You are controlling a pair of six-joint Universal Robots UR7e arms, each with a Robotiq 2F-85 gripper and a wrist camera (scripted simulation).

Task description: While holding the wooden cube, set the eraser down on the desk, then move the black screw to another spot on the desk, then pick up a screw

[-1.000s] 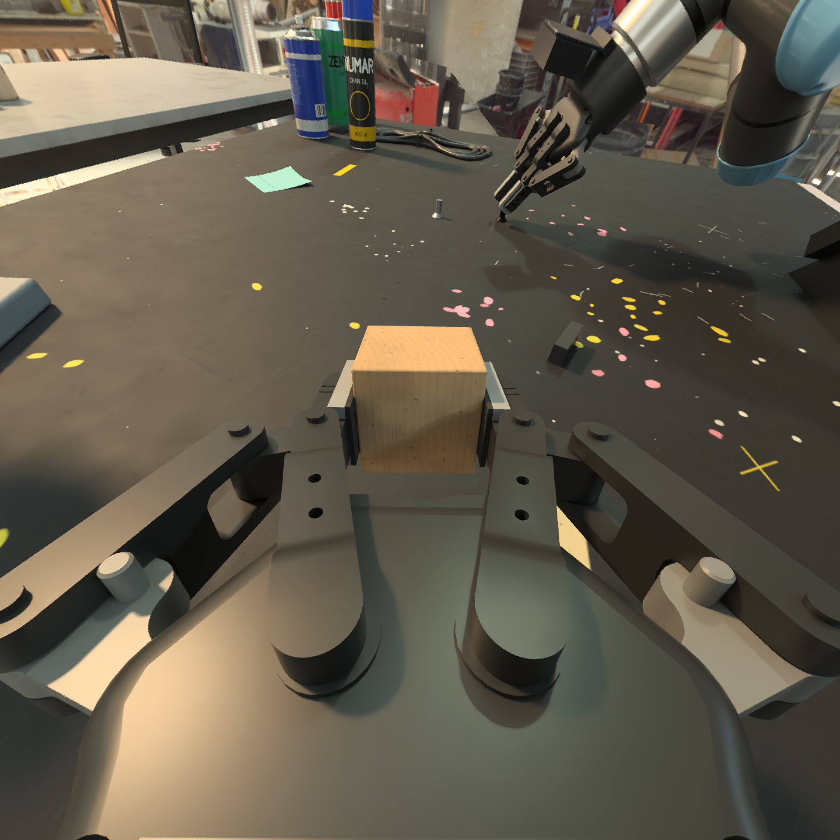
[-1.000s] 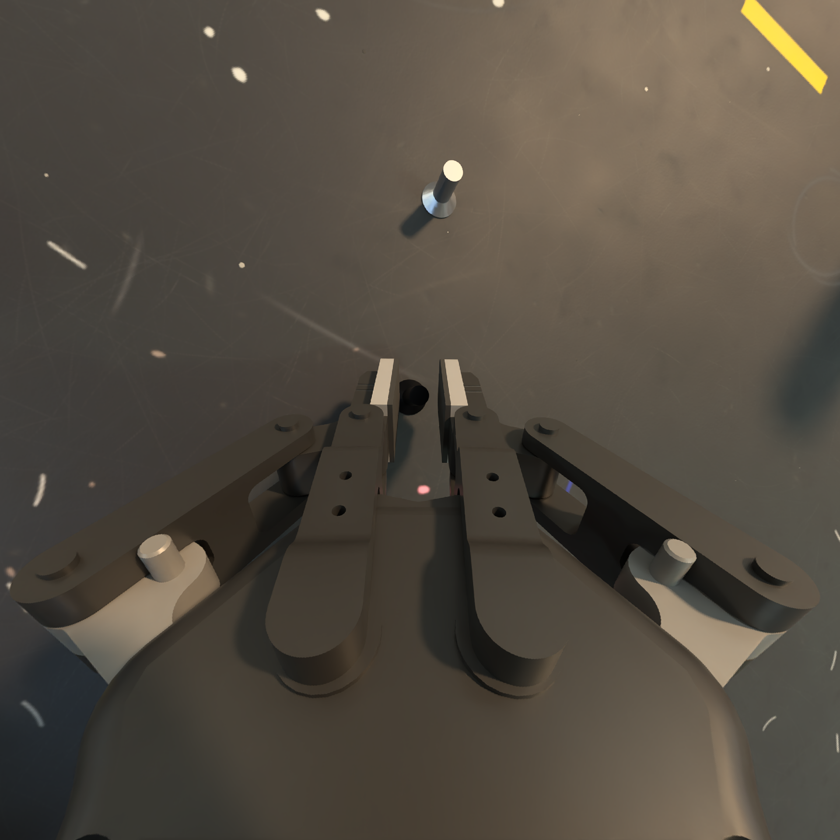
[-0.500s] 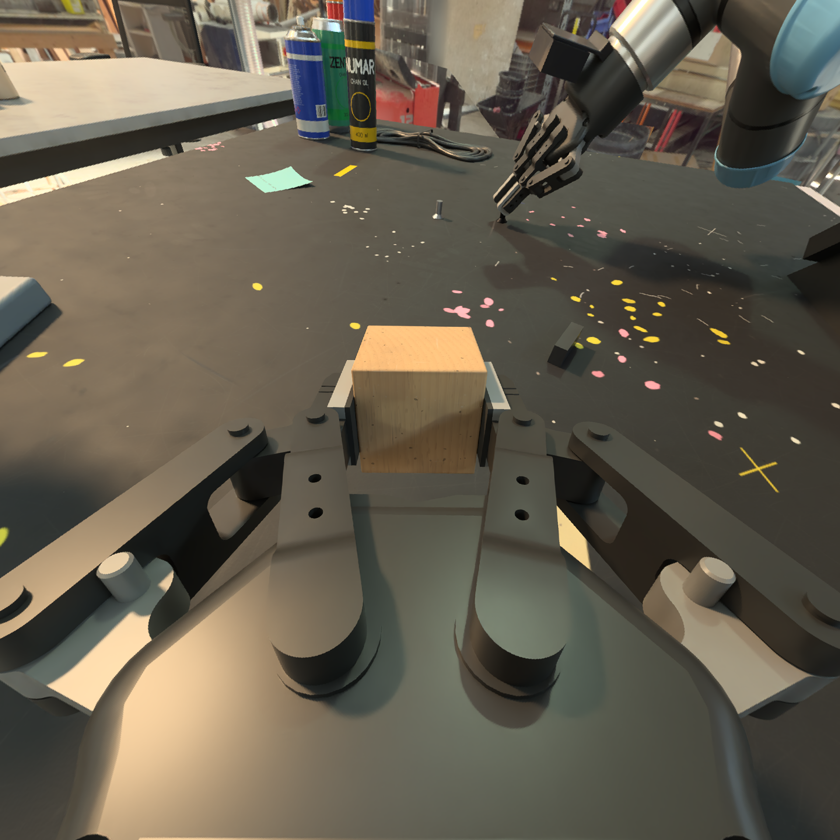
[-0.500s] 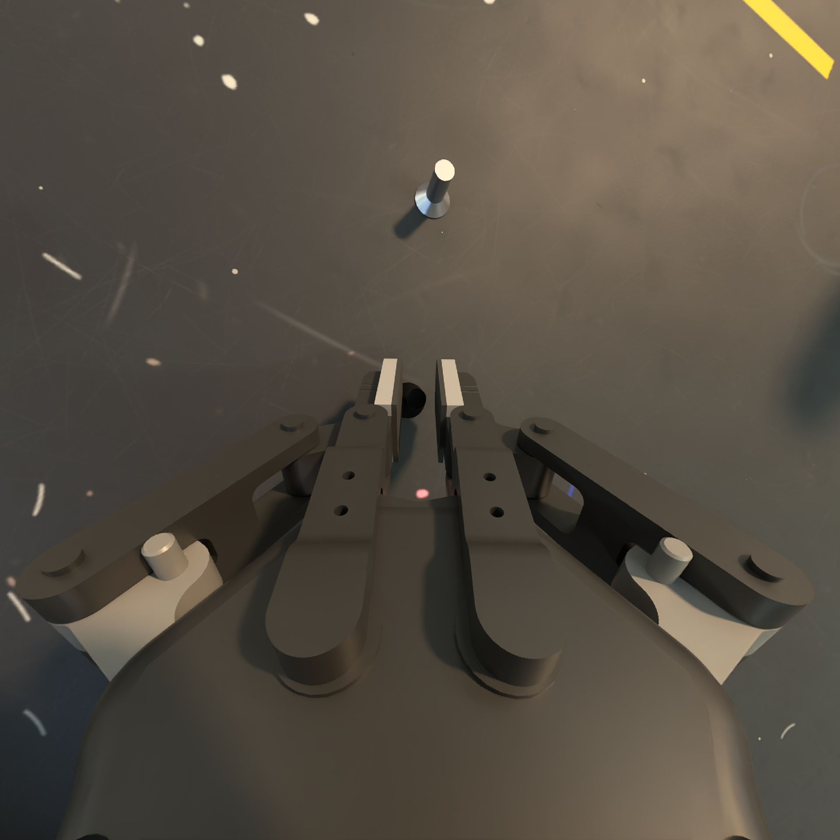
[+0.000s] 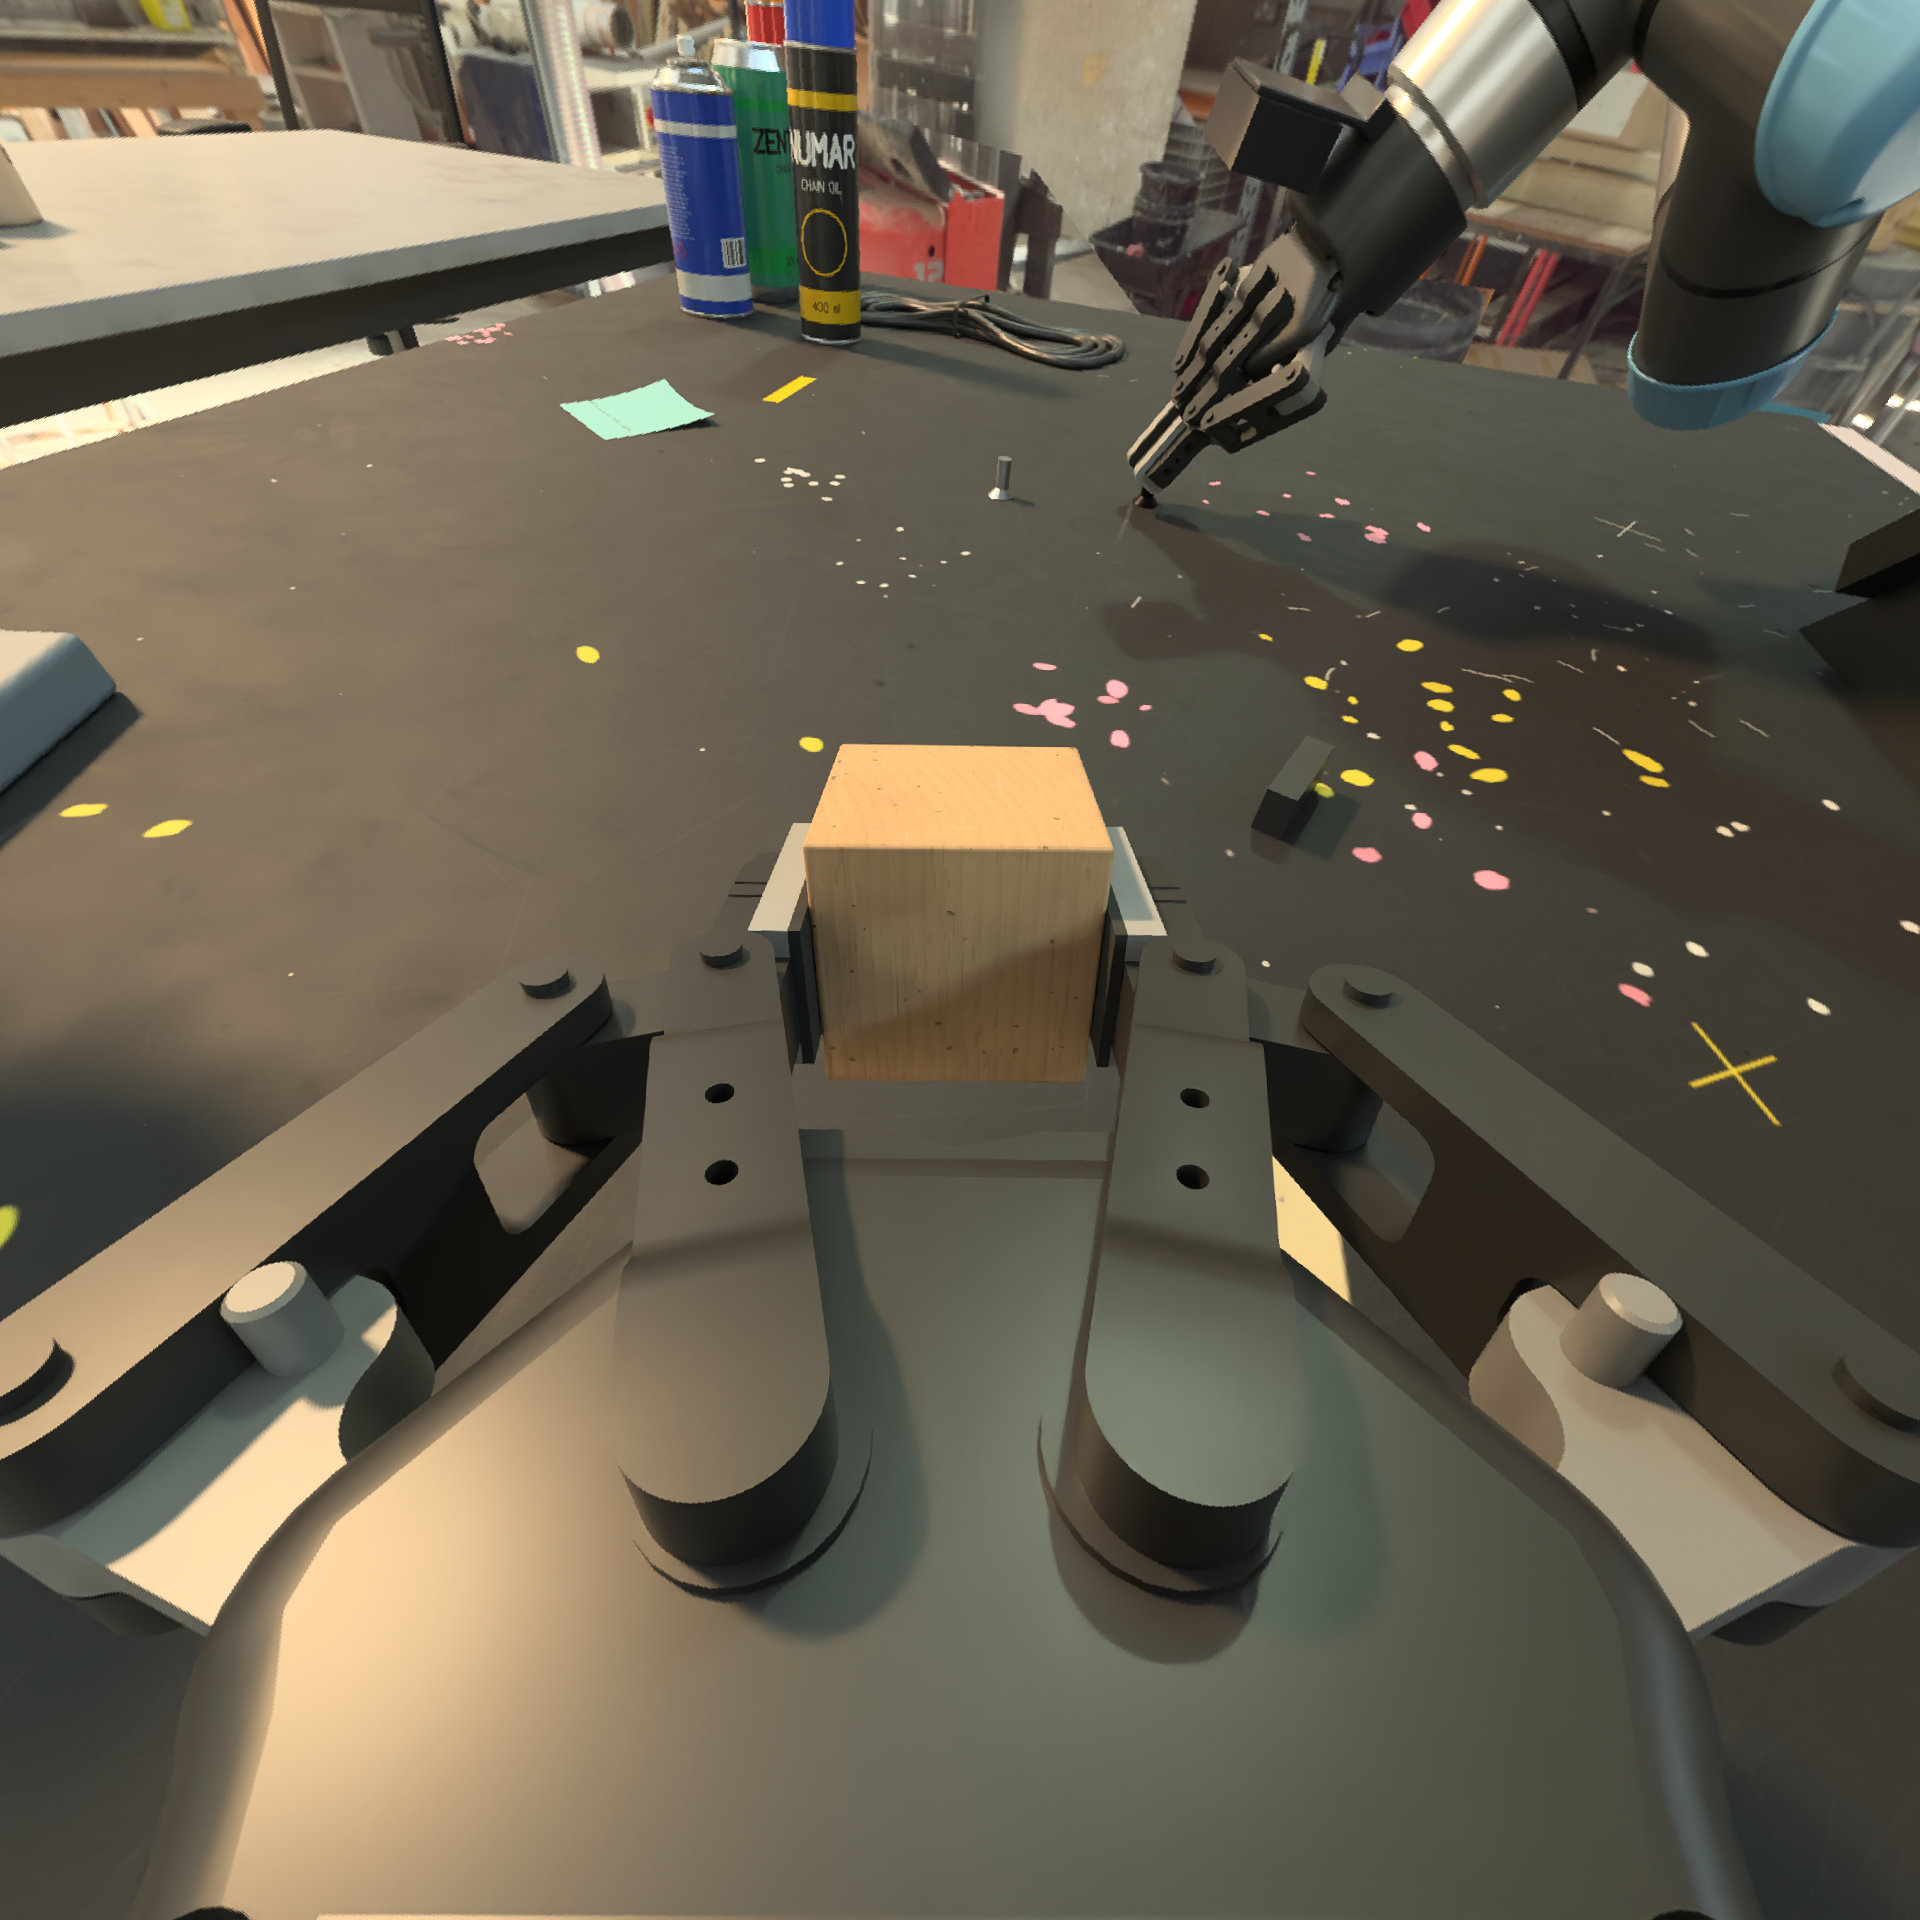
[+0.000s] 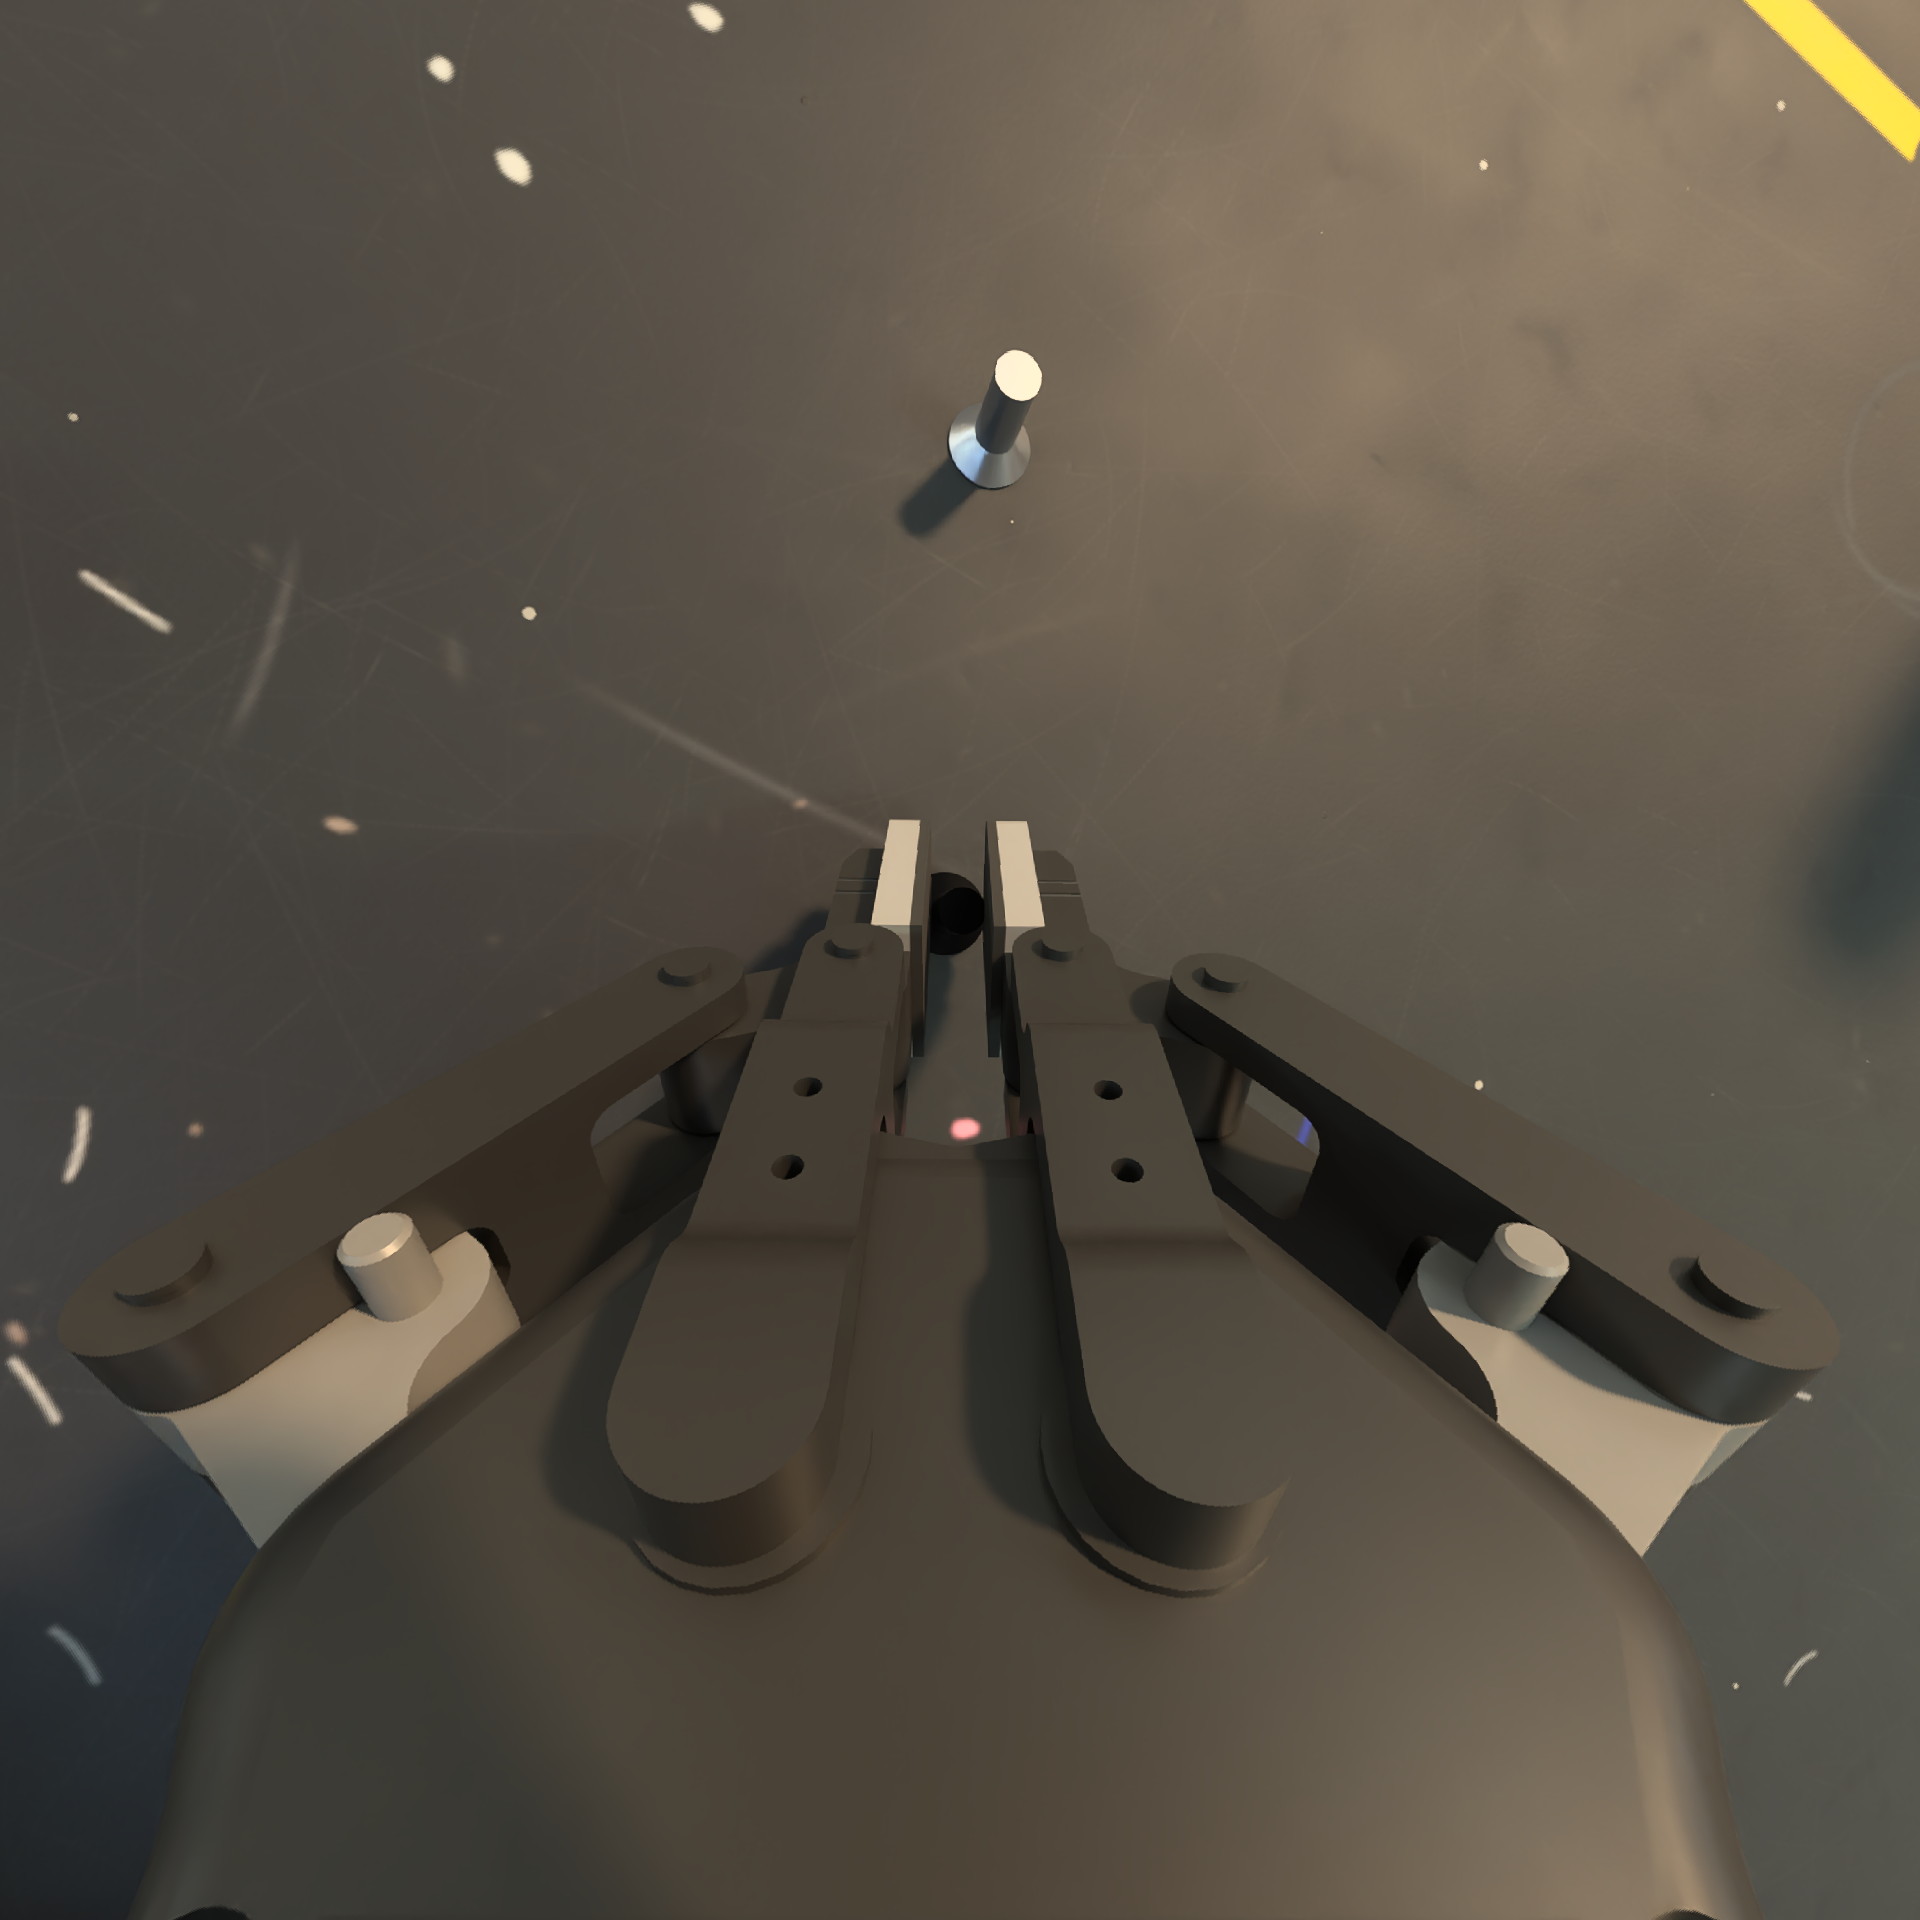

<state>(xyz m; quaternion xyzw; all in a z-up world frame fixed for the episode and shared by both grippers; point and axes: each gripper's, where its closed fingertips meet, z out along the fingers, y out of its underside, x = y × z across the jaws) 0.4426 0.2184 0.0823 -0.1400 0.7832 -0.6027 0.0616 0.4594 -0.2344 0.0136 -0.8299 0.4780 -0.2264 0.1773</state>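
My left gripper is shut on the wooden cube and holds it above the dark desk. The eraser, a small dark block, lies on the desk to the right of the cube. My right gripper points down at the desk, its jaws closed to a narrow gap around the black screw. In the left wrist view the right gripper is far back, with the black screw at its tip touching the desk. A silver screw stands head-down just to the left of it, also in the left wrist view.
Spray cans and a coiled cable stand at the far edge. A green paper note lies far left. A grey object is at the left edge, a dark object at the right edge.
The right gripper's jaws have narrowed around the black screw, and the gripper has shifted slightly. The left gripper and the cube have not moved.
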